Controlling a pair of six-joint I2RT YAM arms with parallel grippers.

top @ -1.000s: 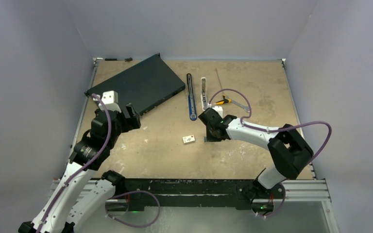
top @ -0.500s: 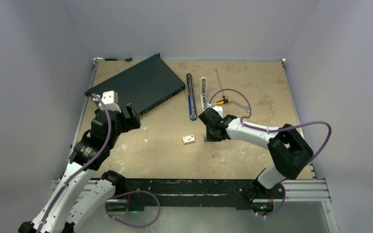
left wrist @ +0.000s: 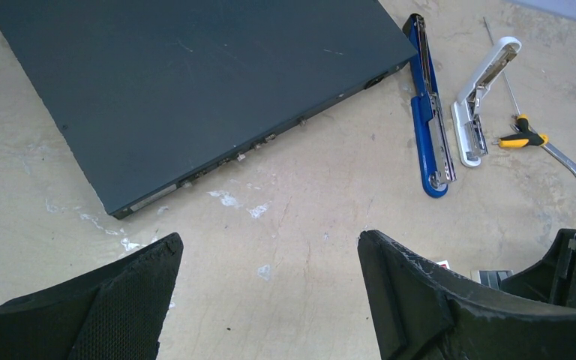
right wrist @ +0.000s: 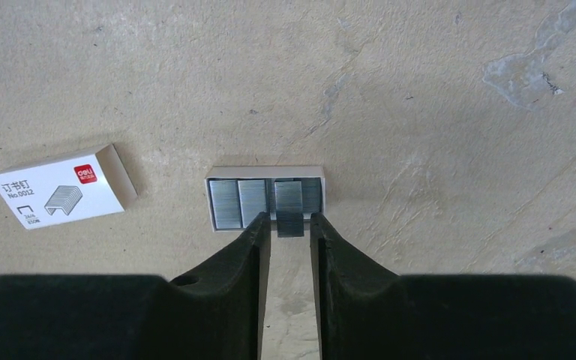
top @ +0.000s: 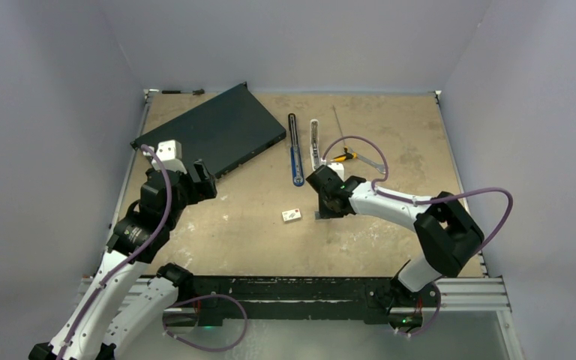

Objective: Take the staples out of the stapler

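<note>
Presently: staples [right wrist: 240, 201], silver-grey ribbed strips, side by side in white tray [right wrist: 266, 172]; one juts between tips of right claw [right wrist: 289, 223], released; left claw [left wrist: 270, 241] spread wide, empty.

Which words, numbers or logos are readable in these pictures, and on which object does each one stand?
"订书钉": on the small white box, top of its label.
"No.0012": same box, just below.
"deli": red logo on the same box.
Two tiny lines under the number: too small to read.
Dark flat device: no readable text.
</note>
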